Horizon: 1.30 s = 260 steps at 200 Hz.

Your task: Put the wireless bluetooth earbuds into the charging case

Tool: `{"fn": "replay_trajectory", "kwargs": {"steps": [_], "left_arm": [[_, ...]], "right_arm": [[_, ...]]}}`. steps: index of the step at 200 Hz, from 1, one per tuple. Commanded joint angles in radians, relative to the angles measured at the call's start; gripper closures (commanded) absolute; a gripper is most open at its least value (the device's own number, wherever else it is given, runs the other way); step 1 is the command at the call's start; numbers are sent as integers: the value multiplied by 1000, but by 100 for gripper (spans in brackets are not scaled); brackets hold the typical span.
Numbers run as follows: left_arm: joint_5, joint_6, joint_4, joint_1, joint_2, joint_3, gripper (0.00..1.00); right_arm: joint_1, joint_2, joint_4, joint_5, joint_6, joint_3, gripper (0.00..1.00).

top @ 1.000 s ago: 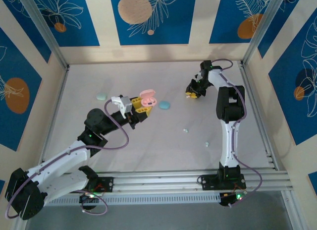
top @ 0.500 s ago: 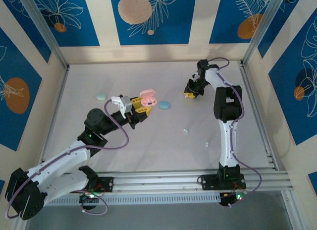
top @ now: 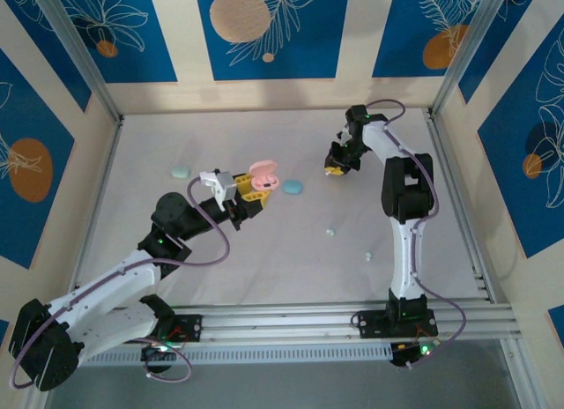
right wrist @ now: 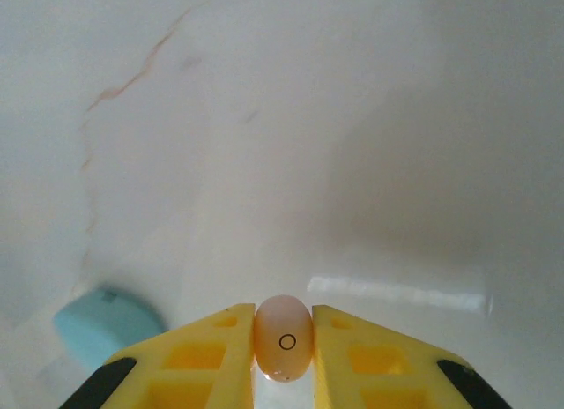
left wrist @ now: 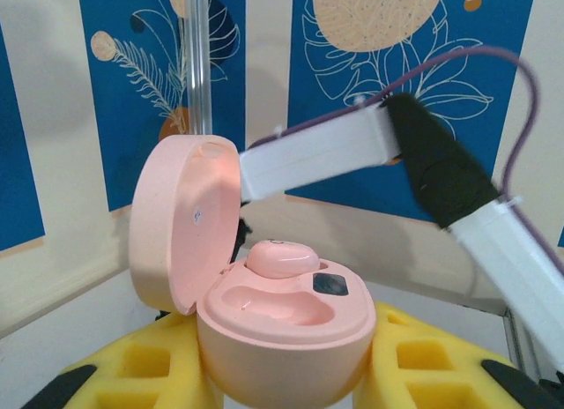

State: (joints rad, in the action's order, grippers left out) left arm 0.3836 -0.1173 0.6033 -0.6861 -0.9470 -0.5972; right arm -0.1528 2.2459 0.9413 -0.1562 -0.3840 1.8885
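Top external view: my left gripper [top: 249,194] sits left of centre, raised off the table [top: 264,136], its yellow fingers [top: 242,187] clamped on the base of the pink charging case [top: 263,174]. The case lid stands open. My right gripper [top: 337,167] is in the upper right of the frame, pointed down at the table, well apart from the case. Two loose mint earbuds lie on the table right of centre, one [top: 330,232] nearer the middle and the other [top: 368,255] lower and further right. One pale blue case [top: 292,186] lies just right of the pink one, and another [top: 180,171] lies far off to the left.

Left wrist view: the pink charging case [left wrist: 282,325] fills the lower middle, pinched between my yellow pads [left wrist: 423,365]. Its lid [left wrist: 185,224] tilts up to the left. One pink earbud [left wrist: 280,259] is seated in the far pocket; the near pocket [left wrist: 264,303] is bare. My right arm [left wrist: 441,171] crosses the upper right of this frame.

Right wrist view: my right gripper [right wrist: 284,314] is closed on a pinkish earbud [right wrist: 284,343], which sits squeezed between the two yellow fingers [right wrist: 220,338] at the bottom centre, just above the table. A pale blue case [right wrist: 106,325] rests at the lower left, beside my left-hand finger but not touching it.
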Motion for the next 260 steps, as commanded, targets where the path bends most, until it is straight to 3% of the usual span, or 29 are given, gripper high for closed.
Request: {"fn": "replay_trajectory", "kwargs": {"steps": [1, 53, 116, 170, 260], "left_arm": [[-26, 48, -25, -11, 12, -2, 67], [-49, 136, -19, -10, -40, -6, 67], [-46, 200, 112, -13, -153, -4, 68], [-54, 220, 127, -24, -183, -19, 68], [-83, 234, 115, -35, -193, -28, 68]], "right_arm": [[-34, -246, -2, -36, 33, -77, 79], [-133, -630, 28, -67, 28, -224, 79], [-299, -849, 70, -120, 10, -227, 78], [-437, -842, 28, -104, -18, -207, 78], [-549, -742, 17, -15, -65, -136, 78]]}}
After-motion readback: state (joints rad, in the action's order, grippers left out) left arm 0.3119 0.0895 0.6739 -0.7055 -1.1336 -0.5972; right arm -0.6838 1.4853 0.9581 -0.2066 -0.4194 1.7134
